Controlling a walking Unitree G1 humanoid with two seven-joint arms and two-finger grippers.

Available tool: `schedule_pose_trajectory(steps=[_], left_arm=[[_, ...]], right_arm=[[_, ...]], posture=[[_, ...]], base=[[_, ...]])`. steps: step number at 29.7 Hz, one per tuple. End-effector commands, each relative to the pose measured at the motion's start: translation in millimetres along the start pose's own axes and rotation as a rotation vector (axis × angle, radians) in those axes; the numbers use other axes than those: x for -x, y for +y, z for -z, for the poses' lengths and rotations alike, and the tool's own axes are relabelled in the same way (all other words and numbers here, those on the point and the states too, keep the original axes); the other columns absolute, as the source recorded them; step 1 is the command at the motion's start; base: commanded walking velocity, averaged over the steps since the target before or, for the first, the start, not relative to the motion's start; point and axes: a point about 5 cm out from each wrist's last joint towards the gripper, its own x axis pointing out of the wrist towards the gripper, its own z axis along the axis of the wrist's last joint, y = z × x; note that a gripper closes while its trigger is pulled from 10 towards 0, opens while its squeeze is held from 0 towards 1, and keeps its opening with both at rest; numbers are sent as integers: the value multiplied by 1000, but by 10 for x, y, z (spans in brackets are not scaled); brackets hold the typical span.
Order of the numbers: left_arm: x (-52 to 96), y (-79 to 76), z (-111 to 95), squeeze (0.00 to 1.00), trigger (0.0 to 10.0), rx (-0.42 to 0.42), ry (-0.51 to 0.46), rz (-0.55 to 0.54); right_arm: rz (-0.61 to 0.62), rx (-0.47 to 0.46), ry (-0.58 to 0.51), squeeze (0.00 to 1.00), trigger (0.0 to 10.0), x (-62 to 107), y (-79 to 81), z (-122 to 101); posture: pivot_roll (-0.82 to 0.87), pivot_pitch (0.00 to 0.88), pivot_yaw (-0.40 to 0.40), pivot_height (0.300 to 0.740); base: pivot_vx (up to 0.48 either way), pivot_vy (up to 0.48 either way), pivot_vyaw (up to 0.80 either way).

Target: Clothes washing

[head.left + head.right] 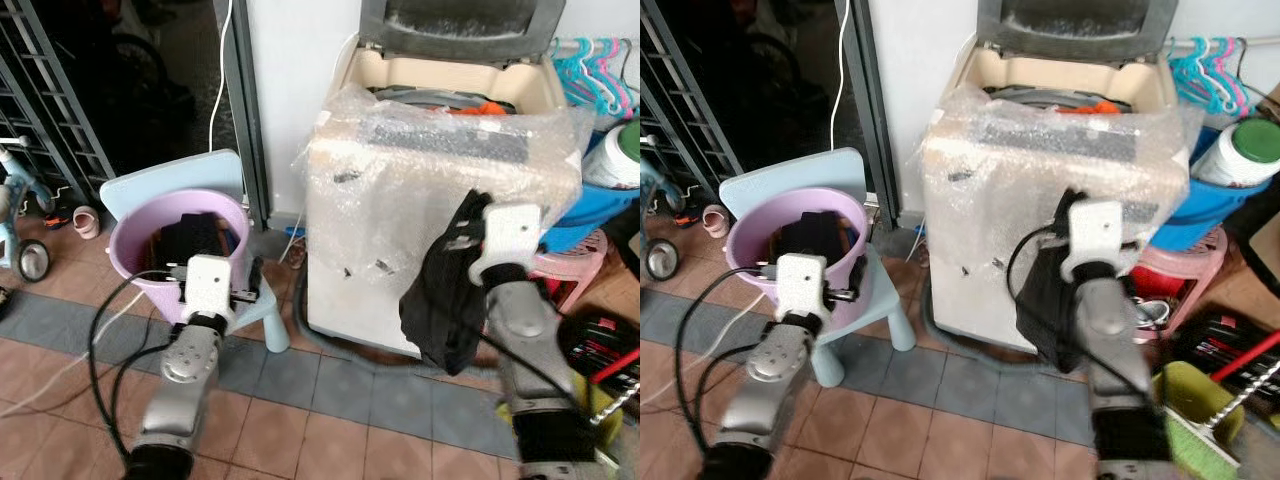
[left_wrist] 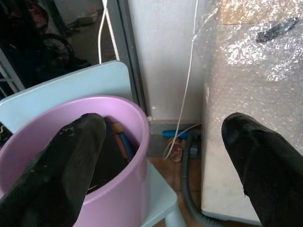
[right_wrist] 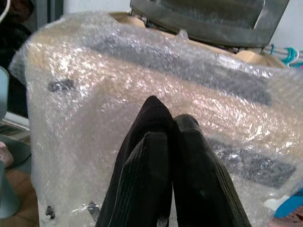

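Tiled floor (image 1: pixel 320 420) in terracotta with a grey band, white wall behind. At 9 o'clock, a dark metal gate (image 1: pixel 50 110), a tricycle wheel (image 1: pixel 30 260) and a small pink shoe (image 1: pixel 86 222).

At 8 o'clock, a pale blue chair (image 1: pixel 215 175) carrying a lilac bucket (image 1: pixel 135 235) with dark clothes (image 1: pixel 190 235) inside. Left gripper (image 2: pixel 161 156) just at the bucket's near rim, fingers (image 2: pixel 61 165) spread wide apart and holding nothing; bucket beneath one finger, washer wall beside the other. Black cable (image 1: pixel 100 340) looping from the left arm down to the floor.

At centre, a cream top-loading washer (image 1: pixel 440 190) wrapped in bubble wrap, lid (image 1: pixel 460 30) raised, orange and grey items at the drum mouth (image 1: pixel 480 105). Grey hose (image 2: pixel 187 189) at its base.

At 4 o'clock, right gripper (image 3: pixel 173 142) raised before the washer's front, fingers pressed together on a black garment (image 1: pixel 445 290). Garment hanging limp below the gripper, against the washer's front face, well below the open top.

At 2 o'clock, teal and pink hangers (image 1: pixel 600 70), a white tub with green lid (image 1: pixel 1245 150), a blue basin (image 1: pixel 590 205) and a pink stool (image 1: pixel 580 265). At 5 o'clock, a green brush (image 1: pixel 1200 420).
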Motion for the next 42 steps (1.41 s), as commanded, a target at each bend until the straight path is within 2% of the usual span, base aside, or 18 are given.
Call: schedule_pose_trajectory(steps=[1,3,7,11,14,18,19,20,22,26,27,31,33,36,37,38,41,42], left_arm=[[-57,-87,-82,0,10000,4,-31,43],[-58,-89,-87,0,10000,8,-32,43],[-25,-121,-36,0,10000,1,-16,46],[-29,-127,-10,0,10000,1,3,30],[-44,-168,-15,0,10000,17,0,54],[-77,-210,-20,0,10000,20,2,52],[-77,-210,-20,0,10000,20,2,52],[-84,-217,-26,0,10000,20,-4,56],[-93,-230,-37,0,10000,24,-11,61],[-99,-251,-35,0,10000,23,-9,58],[-91,-258,-31,0,10000,32,-10,49],[-60,-247,-5,0,10000,39,-3,30],[-45,-259,13,0,10000,40,1,33],[-51,-277,12,0,10000,35,2,47],[-51,-277,12,0,10000,35,2,47],[-65,-286,4,0,10000,33,1,55],[-77,-291,-10,0,10000,33,-4,62],[-85,-294,-27,0,10000,31,-12,71]], right_arm=[[16,27,-72,0,10000,-64,-54,-185],[14,37,-81,0,10000,-70,-56,-202],[-20,69,-177,0,10000,-340,-198,-482],[-95,78,-225,0,10000,-480,-209,-660],[-246,114,-309,0,10000,-650,-160,-986],[-435,236,-478,0,10000,-924,-184,-1724],[-435,236,-478,0,10000,-924,-184,-1724],[-427,294,-541,0,10000,-999,-266,-2015],[-225,249,-607,0,10000,-1120,-576,-2532],[48,119,-644,0,10000,-1115,-1016,-2960],[167,114,-676,0,10000,-1045,-1232,-3071],[185,108,-647,0,10000,-1059,-1334,-2916],[96,187,-532,0,10000,-1174,-1183,-2473],[21,185,-406,0,10000,-1246,-1045,-2035],[21,185,-406,0,10000,-1246,-1045,-2035],[-30,184,-329,0,10000,-1262,-945,-1759],[-70,175,-290,0,10000,-1258,-868,-1578],[-118,155,-256,0,10000,-1241,-786,-1412]], posture=[[-64,0,41,740],[-64,0,41,740],[-61,0,48,740],[-58,0,43,740],[-57,0,40,740],[-62,0,39,740],[-62,0,39,740],[-64,0,38,740],[-66,0,35,740],[-58,0,20,740],[-50,0,8,740],[-47,0,5,740],[-48,0,7,740],[-57,0,20,740],[-57,0,20,740],[-62,0,27,740],[-69,0,34,740],[-72,0,35,740]], base=[[480,0,-650],[480,0,-650],[480,0,-139],[390,0,0],[0,0,0],[0,0,0],[0,0,0],[0,0,0],[0,0,0],[0,0,0],[0,0,0],[0,0,0],[0,0,0],[0,0,0],[0,0,0],[0,0,0],[0,0,0],[0,0,0]])
